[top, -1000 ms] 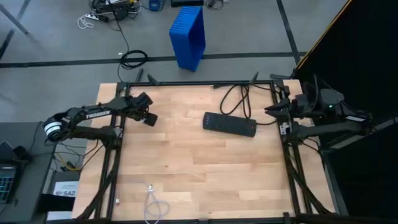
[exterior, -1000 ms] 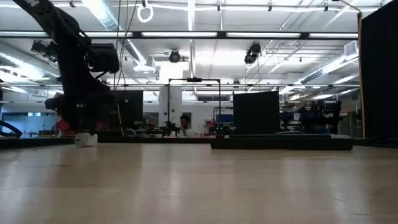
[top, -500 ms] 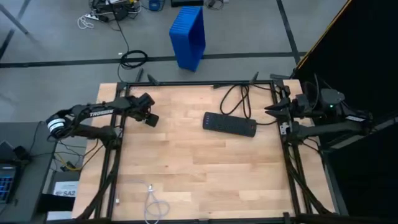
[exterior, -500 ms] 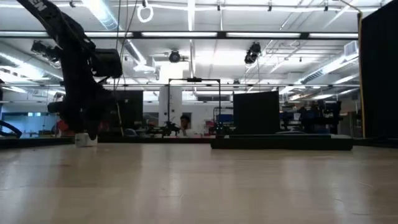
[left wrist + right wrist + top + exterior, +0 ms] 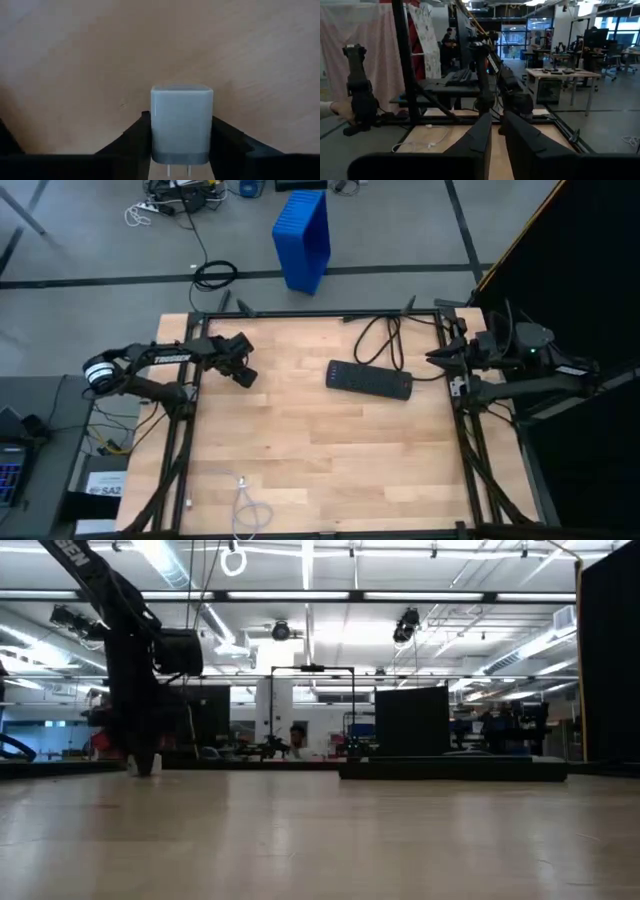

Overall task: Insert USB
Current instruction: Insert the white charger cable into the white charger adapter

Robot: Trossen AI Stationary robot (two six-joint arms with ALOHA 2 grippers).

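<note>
The USB [image 5: 245,505], a thin white cable, lies loose in a loop at the table's near left and also shows in the right wrist view [image 5: 427,137]. A black power strip [image 5: 368,379] lies flat at the far middle, its thick black cord curling behind it. My left gripper [image 5: 243,374] is low over the far left of the table, shut on a white charger block [image 5: 181,125]. In the low view the gripper [image 5: 143,755] hides part of the block. My right gripper [image 5: 437,358] waits shut at the table's right edge, holding nothing. My left gripper pinches the charger block's two opposite side faces [image 5: 155,131] between its two fingers [image 5: 131,140]. The block's two metal prongs [image 5: 178,171] point back toward the wrist and its flat end points away. Whether the block touches the table, I cannot tell.
A black frame [image 5: 320,314] runs around the table's edges. A blue crate [image 5: 303,238] stands on the floor beyond the far edge. Bare wood lies between the power strip and the cable. A person's hand [image 5: 334,109] shows beyond the table's left side.
My left gripper has gone a little toward the table's right edge, with the arm reaching farther over the table. It has turned about, so that in the low view the white block, seen earlier at its tip, is now partly hidden behind it.
</note>
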